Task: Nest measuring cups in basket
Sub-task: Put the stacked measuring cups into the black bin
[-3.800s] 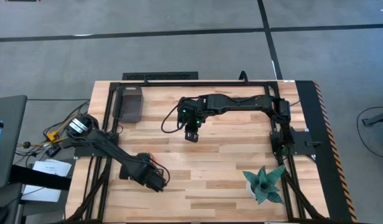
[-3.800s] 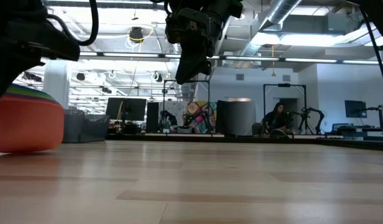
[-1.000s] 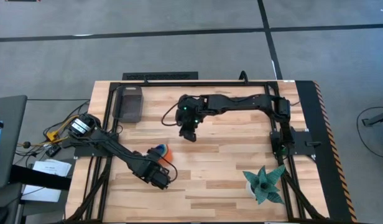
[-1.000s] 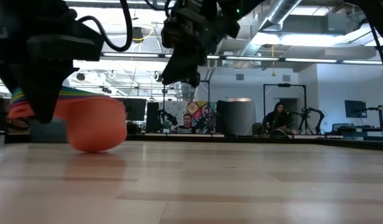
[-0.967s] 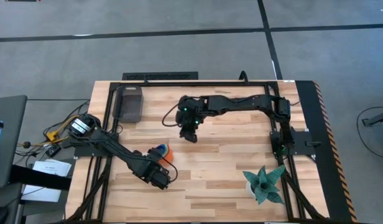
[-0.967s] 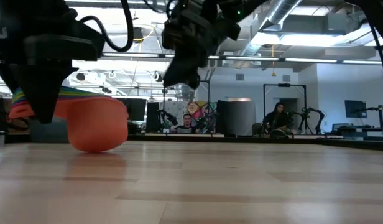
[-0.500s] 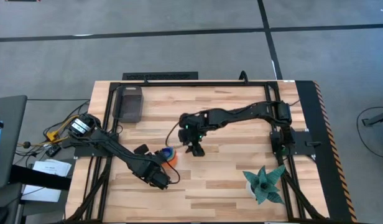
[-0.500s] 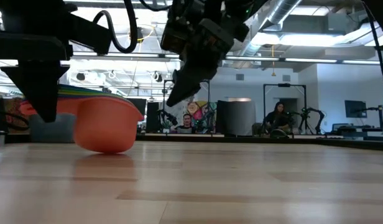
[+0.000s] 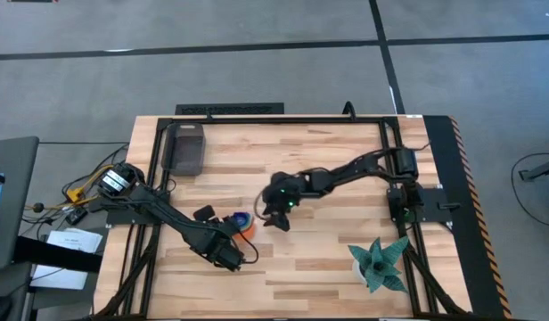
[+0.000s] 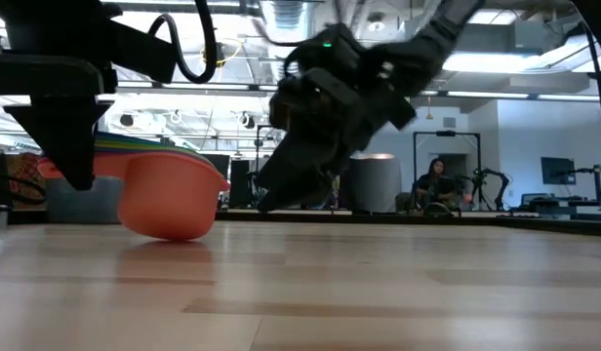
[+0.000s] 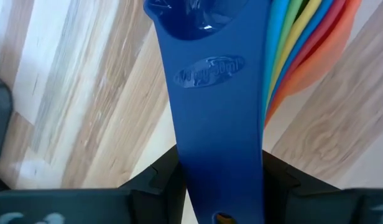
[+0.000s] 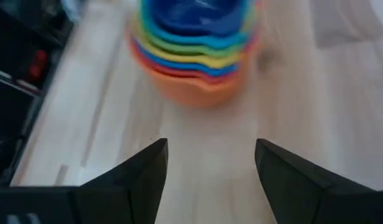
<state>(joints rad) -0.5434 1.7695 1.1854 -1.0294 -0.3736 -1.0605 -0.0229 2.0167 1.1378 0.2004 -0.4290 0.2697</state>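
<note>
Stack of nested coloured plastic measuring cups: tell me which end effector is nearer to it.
Left. The left end effector grips the stack of nested coloured plastic measuring cups by its handles; the right end effector hovers open just beside it, apart.

Rainbow-striped measuring cups (image 12: 194,46), orange outermost, blue innermost.

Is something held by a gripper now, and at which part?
The left gripper holds the nested measuring cups by their handles. The right gripper is open and empty.

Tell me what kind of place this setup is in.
Probably a robotics lab or open workshop. Beyond the wooden table, the low view shows exposed ceiling ducts, rows of monitors, and a seated person beside another robot arm.
</note>
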